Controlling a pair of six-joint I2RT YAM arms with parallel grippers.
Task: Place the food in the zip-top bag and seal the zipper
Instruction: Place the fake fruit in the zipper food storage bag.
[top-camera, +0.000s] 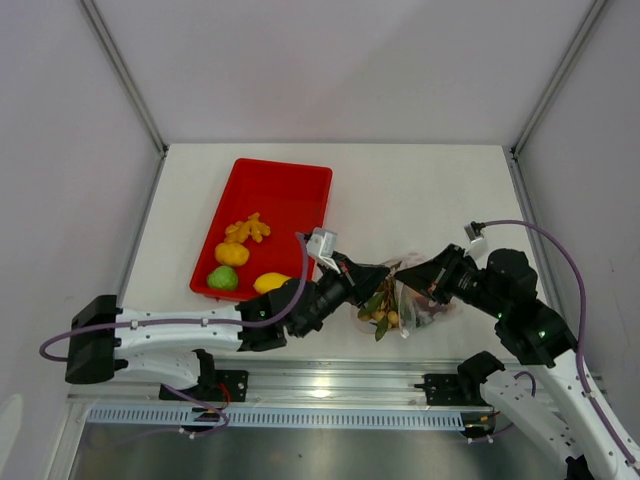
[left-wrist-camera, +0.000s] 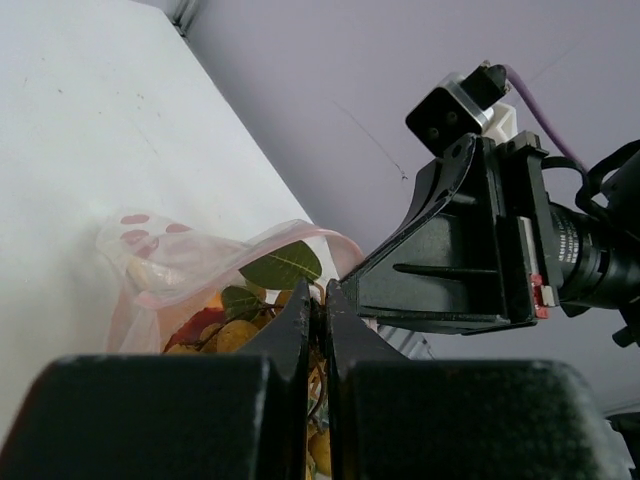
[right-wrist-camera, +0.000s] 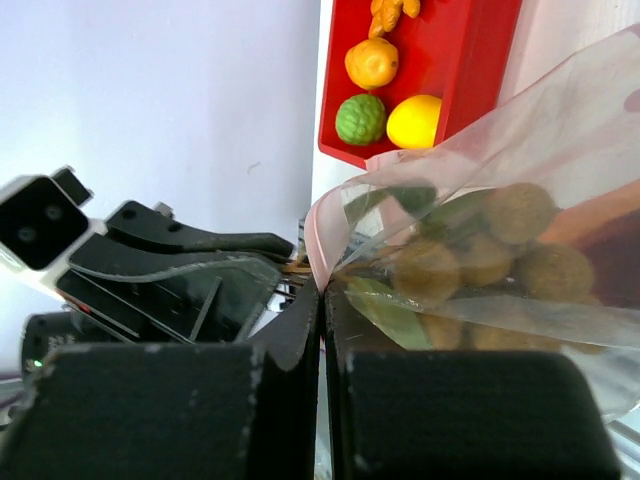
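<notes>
The zip-top bag (top-camera: 405, 300) hangs above the desk (top-camera: 420, 190), between the two arms and to the right of the red tray (top-camera: 290, 185). Its long axis runs left to right across the desk. The mouth edge is gathered up on the far side, where the two hands meet, and the filled body sags toward the arm bases.

The bag is clear, crinkly film that takes soft glare. The zipper (right-wrist-camera: 312, 238) is a thin pinkish strip that curves along the mouth and runs down into the tips of the right hand (right-wrist-camera: 320, 300). That hand's fingers are pressed together and pinch the strip. The left hand (left-wrist-camera: 320, 305) comes at the same edge from the opposite side, its dark fingers closed on the stem of the fruit cluster.

Through the film show the longan cluster (right-wrist-camera: 485, 258), with round, dull beige-brown, slightly rough balls, and some smooth green leaves (left-wrist-camera: 282, 265). A reddish slice (right-wrist-camera: 608, 262) sits at the right end. The bag bulges around them.

The tray is a glossy, shallow rectangle, its long side angled away from the arms. At its near end sit the green lime (top-camera: 223, 278), which is pebbled, the smooth oval yellow mango (top-camera: 270, 283) and the round orange fruit (top-camera: 232, 253). The knobbly orange bits (top-camera: 247, 230) lie just beyond them.
</notes>
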